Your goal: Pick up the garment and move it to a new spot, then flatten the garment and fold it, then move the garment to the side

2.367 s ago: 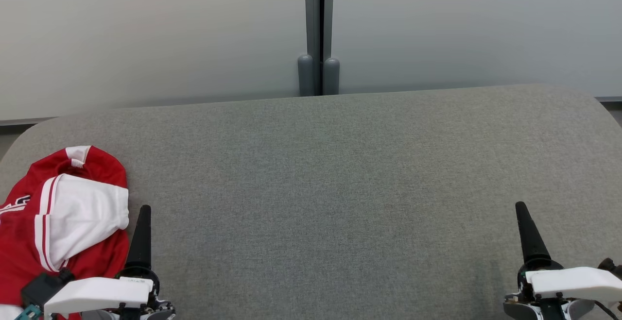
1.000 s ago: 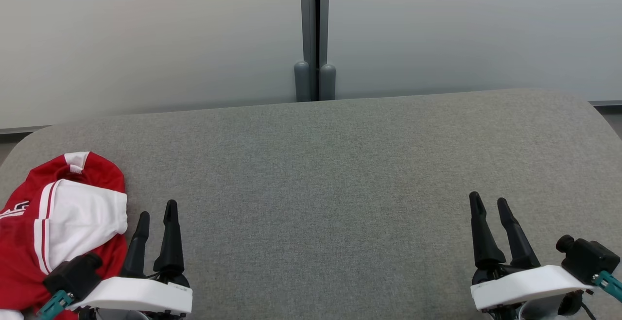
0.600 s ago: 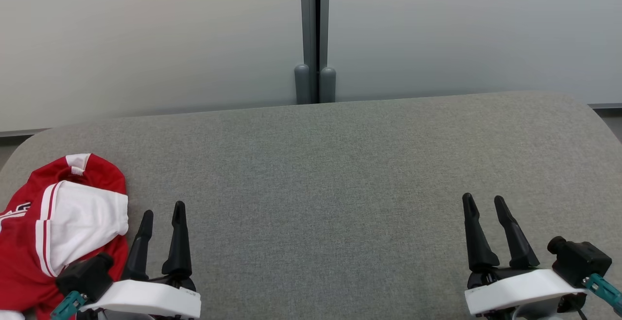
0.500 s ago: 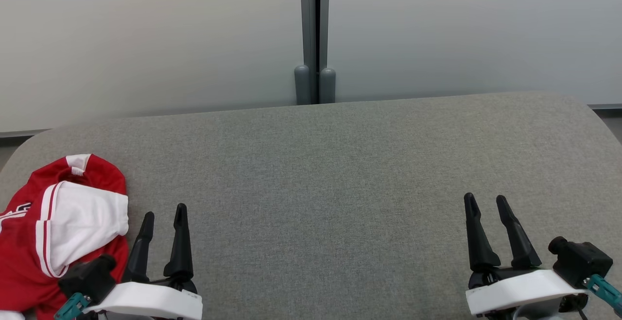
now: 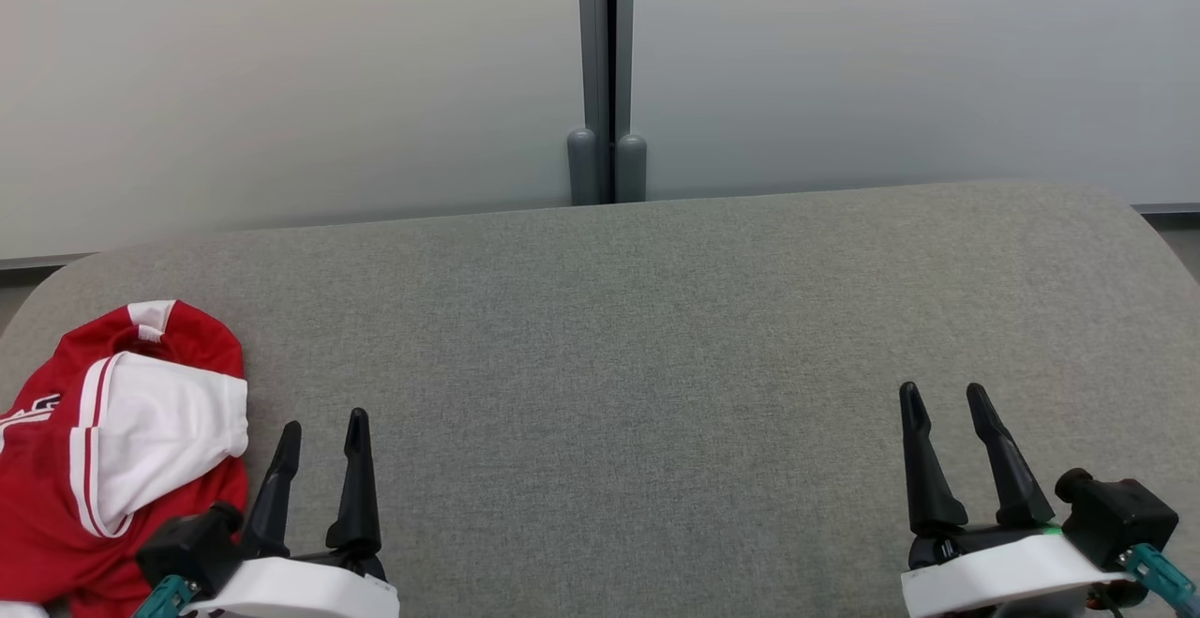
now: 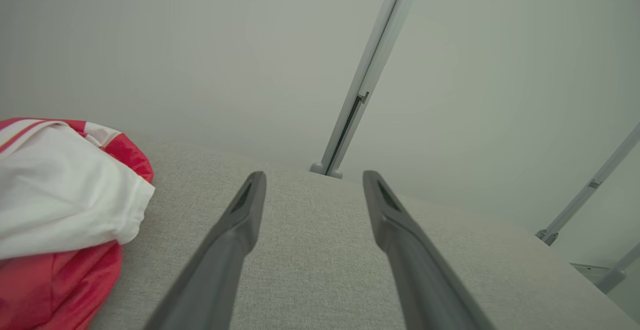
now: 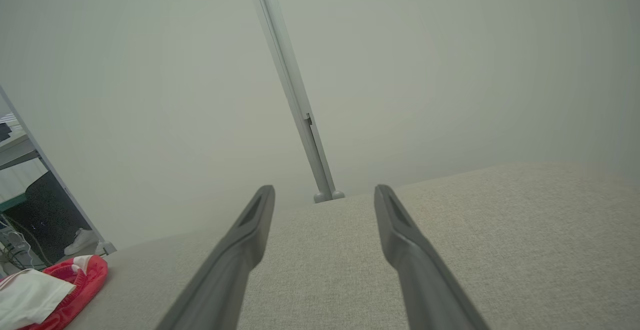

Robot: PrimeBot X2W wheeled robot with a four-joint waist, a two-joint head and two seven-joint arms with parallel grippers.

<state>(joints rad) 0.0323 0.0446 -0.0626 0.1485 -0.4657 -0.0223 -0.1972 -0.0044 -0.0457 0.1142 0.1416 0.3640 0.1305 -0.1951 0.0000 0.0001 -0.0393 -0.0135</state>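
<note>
A red and white garment (image 5: 112,449) lies bunched at the left edge of the grey fabric table (image 5: 637,337). It also appears at the left in the left wrist view, garment (image 6: 60,205), and small at the lower left in the right wrist view, garment (image 7: 47,290). My left gripper (image 5: 323,423) hovers open just right of the garment, apart from it, with nothing between its fingers. At the lower right my right gripper (image 5: 942,395) is open too, over bare table. Both point away from me.
A pale partition wall with a grey vertical post (image 5: 607,74) stands behind the table's far edge. The table's corners are rounded. In the right wrist view a dark chair and floor clutter (image 7: 30,220) lie beyond the left end.
Both grippers turned so both fingers show, then drew back slightly toward me. The garment has not moved; the head view shifted a little.
</note>
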